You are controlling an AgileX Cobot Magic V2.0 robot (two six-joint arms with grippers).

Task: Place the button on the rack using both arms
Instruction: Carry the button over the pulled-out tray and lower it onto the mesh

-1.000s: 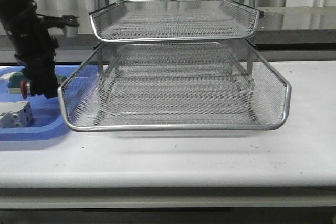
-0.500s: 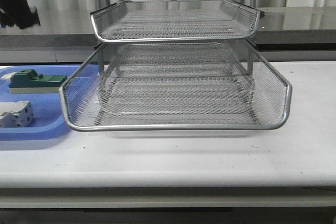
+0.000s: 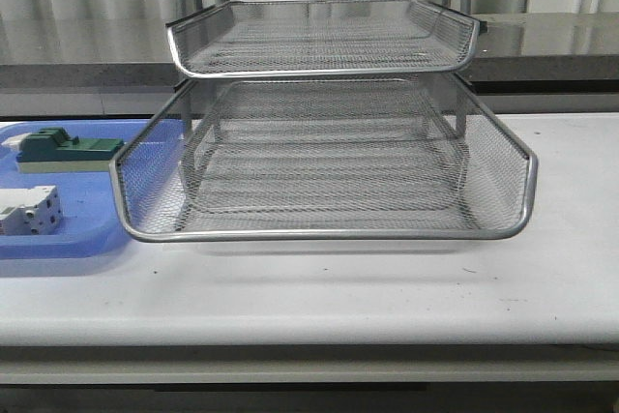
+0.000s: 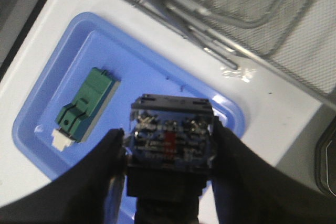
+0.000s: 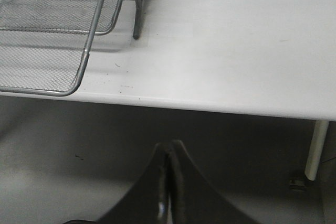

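In the left wrist view my left gripper [image 4: 170, 141] is shut on the button [image 4: 170, 135]. The button's translucent blue rear block faces the camera, its black body sits between the dark fingers [image 4: 107, 156], and its red cap is hidden. It hangs above the blue tray [image 4: 47, 103], apart from the rack [image 4: 252, 3]. The silver wire-mesh rack [image 3: 319, 234] fills the middle of the table in the front view, where neither arm shows. My right gripper [image 5: 169, 148] is shut on nothing, out past the table's front edge over the floor, with the rack's corner [image 5: 89, 45] beyond it.
The flat blue tray [image 3: 58, 244] lies left of the rack and holds a green block [image 3: 68, 149] and a white block [image 3: 29, 210]. The green block [image 4: 86, 106] also shows in the left wrist view. A table leg [image 5: 315, 150] stands near the right gripper.
The left arm, a second ago low over the blue tray with the red-capped button in its fingers, has risen up and out of the front view.
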